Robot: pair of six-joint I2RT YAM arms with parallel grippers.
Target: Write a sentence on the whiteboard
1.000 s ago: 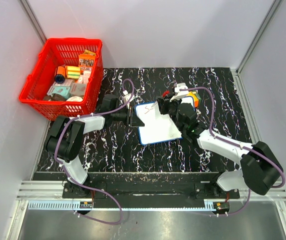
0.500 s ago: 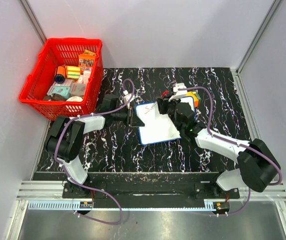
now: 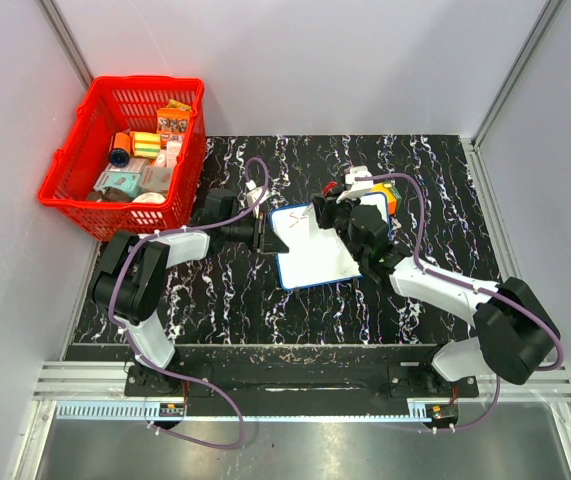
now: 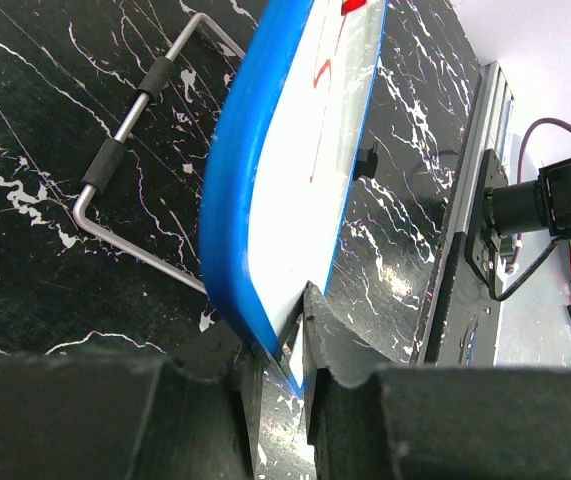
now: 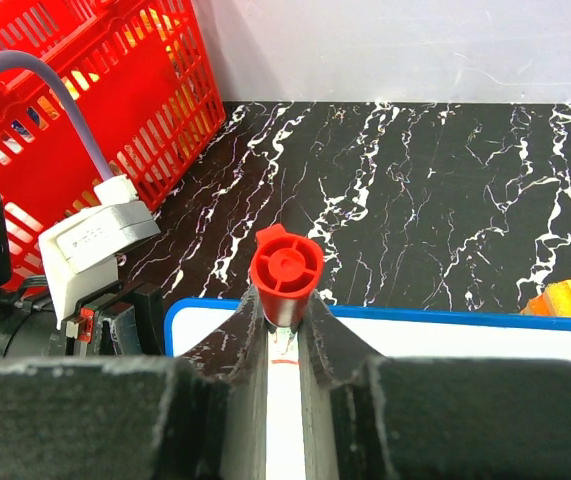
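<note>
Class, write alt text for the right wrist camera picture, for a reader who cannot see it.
The right hand grips a red marker, seen end-on, over the blue-framed whiteboard. A red basket fills the upper left, and the table is black with white veining.

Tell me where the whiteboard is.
In the top view the whiteboard sits mid-table, its left edge clamped by the left gripper, the right gripper over its far end.
</note>
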